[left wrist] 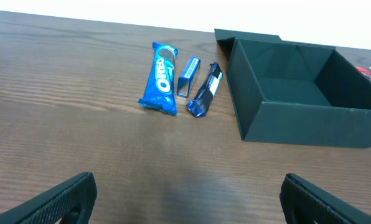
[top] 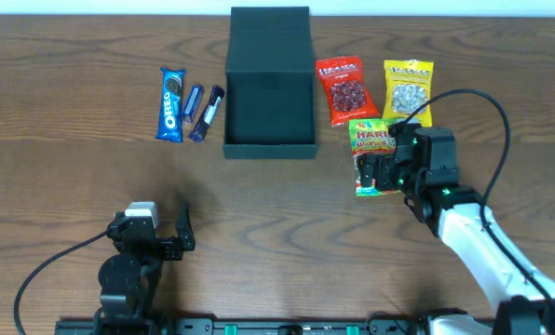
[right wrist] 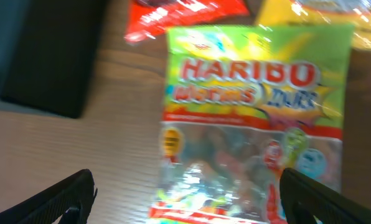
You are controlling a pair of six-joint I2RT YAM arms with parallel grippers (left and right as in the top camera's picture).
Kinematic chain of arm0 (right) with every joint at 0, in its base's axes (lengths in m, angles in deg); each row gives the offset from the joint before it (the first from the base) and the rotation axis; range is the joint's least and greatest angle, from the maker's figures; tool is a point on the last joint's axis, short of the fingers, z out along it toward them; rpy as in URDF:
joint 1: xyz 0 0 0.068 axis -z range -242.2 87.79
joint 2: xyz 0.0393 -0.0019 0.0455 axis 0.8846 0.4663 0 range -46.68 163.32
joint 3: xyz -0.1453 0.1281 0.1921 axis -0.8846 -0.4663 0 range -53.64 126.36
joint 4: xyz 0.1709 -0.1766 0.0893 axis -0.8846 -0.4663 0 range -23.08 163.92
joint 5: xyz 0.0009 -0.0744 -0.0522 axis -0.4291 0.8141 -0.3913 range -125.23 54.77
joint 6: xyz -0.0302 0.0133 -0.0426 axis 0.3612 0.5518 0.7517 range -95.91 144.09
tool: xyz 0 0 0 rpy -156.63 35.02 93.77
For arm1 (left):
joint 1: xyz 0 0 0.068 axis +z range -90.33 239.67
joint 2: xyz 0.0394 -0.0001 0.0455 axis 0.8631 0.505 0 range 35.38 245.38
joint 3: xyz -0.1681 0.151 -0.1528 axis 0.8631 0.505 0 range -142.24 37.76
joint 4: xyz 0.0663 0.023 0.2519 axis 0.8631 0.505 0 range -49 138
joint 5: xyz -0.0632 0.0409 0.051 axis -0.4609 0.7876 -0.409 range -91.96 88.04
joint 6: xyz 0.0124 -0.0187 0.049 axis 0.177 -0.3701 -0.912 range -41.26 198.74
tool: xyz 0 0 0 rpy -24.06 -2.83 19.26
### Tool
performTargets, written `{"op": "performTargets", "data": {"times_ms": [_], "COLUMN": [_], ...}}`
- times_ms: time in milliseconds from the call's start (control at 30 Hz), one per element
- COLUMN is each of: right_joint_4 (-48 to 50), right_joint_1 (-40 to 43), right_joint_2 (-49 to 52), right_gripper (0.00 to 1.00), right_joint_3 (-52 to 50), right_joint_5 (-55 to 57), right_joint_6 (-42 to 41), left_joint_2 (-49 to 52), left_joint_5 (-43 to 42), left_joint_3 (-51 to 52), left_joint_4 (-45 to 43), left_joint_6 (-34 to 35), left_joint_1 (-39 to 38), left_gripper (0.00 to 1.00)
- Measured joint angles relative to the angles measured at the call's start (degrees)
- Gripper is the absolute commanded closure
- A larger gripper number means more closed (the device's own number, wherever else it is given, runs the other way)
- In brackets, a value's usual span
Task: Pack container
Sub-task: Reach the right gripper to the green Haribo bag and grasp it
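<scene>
One dark box stands open at the far middle of the tabletop, its lid flipped back. Three blue snacks lie just to its left: an Oreo pack, a small blue packet and a dark blue bar. Three bags lie to its right: a red bag, a yellow bag and a Haribo bag. The right claw hangs spread wide over the Haribo bag, hiding its lower part from overhead, while the left claw, also spread wide, is over bare tabletop well apart from everything.

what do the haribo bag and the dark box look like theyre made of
The Haribo bag: thin glossy plastic film, judging by the glare streaks and a clear window showing sweets. The container: stiff matte board, probably cardboard; flat dull walls, crisp folded edges, no shine.
</scene>
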Motion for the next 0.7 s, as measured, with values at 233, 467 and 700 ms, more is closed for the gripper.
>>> {"op": "performTargets", "data": {"times_ms": [233,467,700], "right_joint_4": [3.7,6.7,9.6], "right_joint_1": [0.0,-0.1,-0.1], "right_joint_2": [7.1,13.0,16.3], "right_gripper": [0.17,0.22,0.78], "right_joint_3": [0.0,0.2,2.1], "right_joint_5": [4.3,9.6,12.3], "right_joint_6": [0.6,0.6,-0.5], "left_joint_2": [0.0,0.0,0.0], "left_joint_5": [0.0,0.0,0.0], "left_joint_3": [0.0,0.0,0.0], "left_joint_4": [0.0,0.0,0.0], "left_joint_6": [0.0,0.0,0.0], "left_joint_1": [0.0,0.0,0.0], "left_gripper": [0.05,0.05,0.05]}}
